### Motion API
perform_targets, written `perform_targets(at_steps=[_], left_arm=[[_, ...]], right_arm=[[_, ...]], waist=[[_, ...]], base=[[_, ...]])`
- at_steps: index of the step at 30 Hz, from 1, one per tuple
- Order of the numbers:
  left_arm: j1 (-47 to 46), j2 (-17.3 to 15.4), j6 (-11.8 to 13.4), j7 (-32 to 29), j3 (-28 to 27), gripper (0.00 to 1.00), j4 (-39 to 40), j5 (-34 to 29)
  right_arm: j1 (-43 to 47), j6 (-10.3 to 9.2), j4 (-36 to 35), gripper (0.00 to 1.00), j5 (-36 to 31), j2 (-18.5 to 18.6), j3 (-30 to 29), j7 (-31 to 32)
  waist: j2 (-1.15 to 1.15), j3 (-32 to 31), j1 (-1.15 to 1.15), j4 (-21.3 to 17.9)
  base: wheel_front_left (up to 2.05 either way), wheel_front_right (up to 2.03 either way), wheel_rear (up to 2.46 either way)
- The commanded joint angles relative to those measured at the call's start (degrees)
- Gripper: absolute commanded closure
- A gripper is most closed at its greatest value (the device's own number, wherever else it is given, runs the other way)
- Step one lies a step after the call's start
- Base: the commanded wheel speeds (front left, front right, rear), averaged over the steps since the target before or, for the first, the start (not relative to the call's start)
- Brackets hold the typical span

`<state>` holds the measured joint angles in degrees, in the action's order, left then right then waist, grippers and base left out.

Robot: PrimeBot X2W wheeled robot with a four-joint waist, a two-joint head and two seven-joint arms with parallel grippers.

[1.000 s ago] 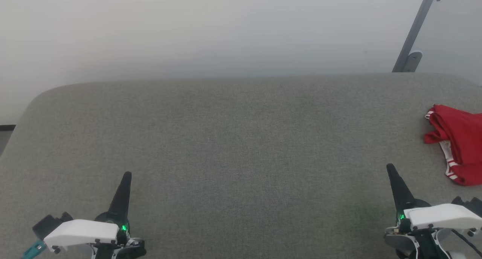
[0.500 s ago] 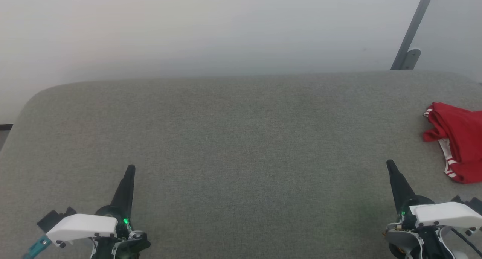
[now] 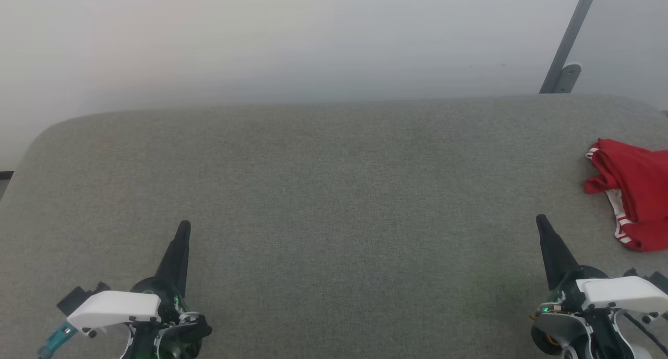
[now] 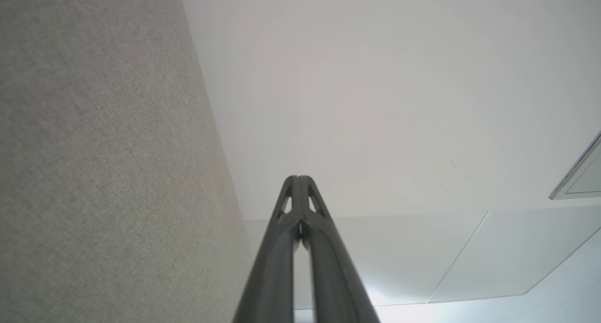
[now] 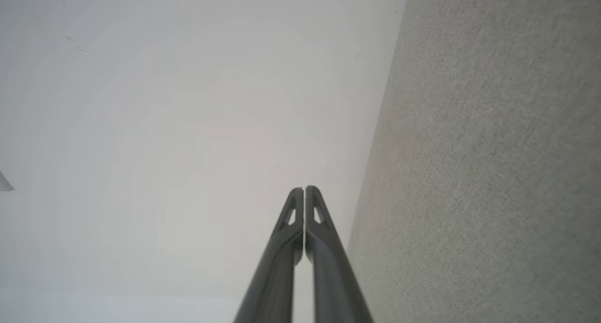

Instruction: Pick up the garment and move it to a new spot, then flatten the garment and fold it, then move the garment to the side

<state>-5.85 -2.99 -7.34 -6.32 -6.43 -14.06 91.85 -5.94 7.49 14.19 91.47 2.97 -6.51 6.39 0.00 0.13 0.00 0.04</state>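
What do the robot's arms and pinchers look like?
The left gripper and right gripper both have long, dark, pointed jaws, with little triangle holes near the tips. Behind each sits a white shell and a tiny green light. The left one has a teal piece at its side; the right one has thin black cables.

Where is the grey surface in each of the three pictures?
Head view: the grey surface spans the lower two thirds, edge to edge.
Left wrist view: it takes the left side.
Right wrist view: it takes the right side.
Shared landmark: the white wall borders it in all three views.
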Motion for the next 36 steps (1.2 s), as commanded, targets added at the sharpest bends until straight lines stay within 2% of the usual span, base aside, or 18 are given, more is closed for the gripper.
perform_targets(at_steps=[1, 36], left_arm=[[-0.77, 0.26, -0.26, -0.48, -0.24, 1.00, -0.08, 0.68], [-0.76, 0.24, -0.26, -0.45, -0.24, 1.00, -0.03, 0.60]], right_arm=[[-0.54, 0.00, -0.31, 1.00, 1.24, -0.17, -0.08, 0.40], [-0.47, 0.00, -0.29, 1.00, 1.05, -0.18, -0.05, 0.34]], waist=[[0.00, 0.05, 0.00, -0.04], [0.00, 0.05, 0.00, -0.04]], base=[[0.00, 0.00, 0.00], [0.00, 0.00, 0.00]])
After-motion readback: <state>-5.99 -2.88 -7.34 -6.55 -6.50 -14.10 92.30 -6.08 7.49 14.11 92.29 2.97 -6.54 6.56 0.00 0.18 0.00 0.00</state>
